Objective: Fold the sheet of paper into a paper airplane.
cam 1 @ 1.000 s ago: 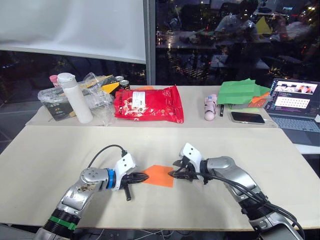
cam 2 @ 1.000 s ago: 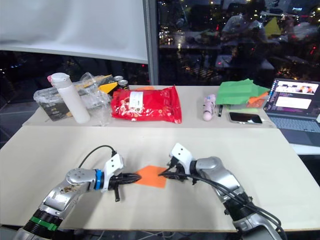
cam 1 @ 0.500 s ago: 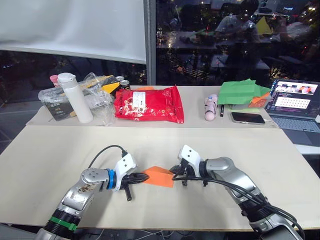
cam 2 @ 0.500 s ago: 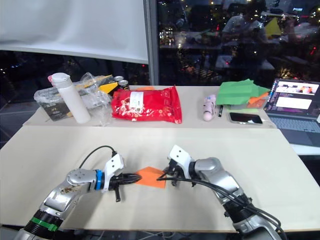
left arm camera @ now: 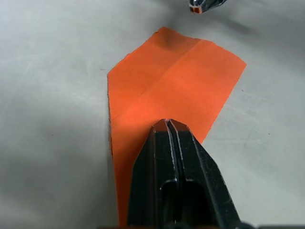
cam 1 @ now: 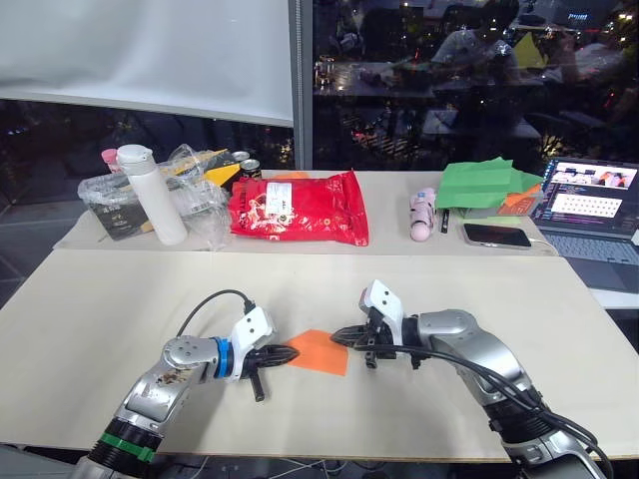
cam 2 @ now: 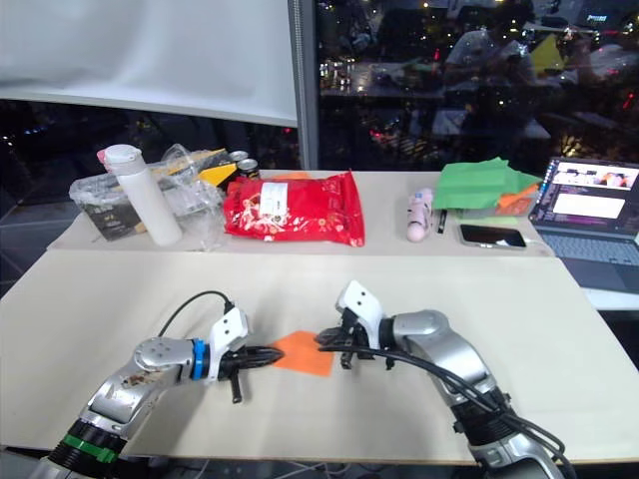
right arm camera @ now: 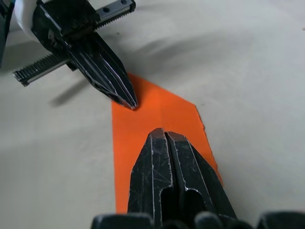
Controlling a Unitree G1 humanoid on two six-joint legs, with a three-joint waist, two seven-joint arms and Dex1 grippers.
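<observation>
Between both tips lies sheet of paper (cam 1: pixel 319 351); L gripper (cam 1: pixel 288 352) & R gripper (cam 1: pixel 337 337) both shut.

Bright-orange sheet of paper (cam 1: pixel 319 351) on a cream table (cam 1: pixel 120 309); black gripper fingers (left arm camera: pixel 171 181); glossy red snack bag (cam 1: pixel 298 208); green paper stack (cam 1: pixel 484 184)

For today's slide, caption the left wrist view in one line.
Shut left gripper presses on the creased orange sheet of paper lying flat.

No legible text or labels.
</observation>
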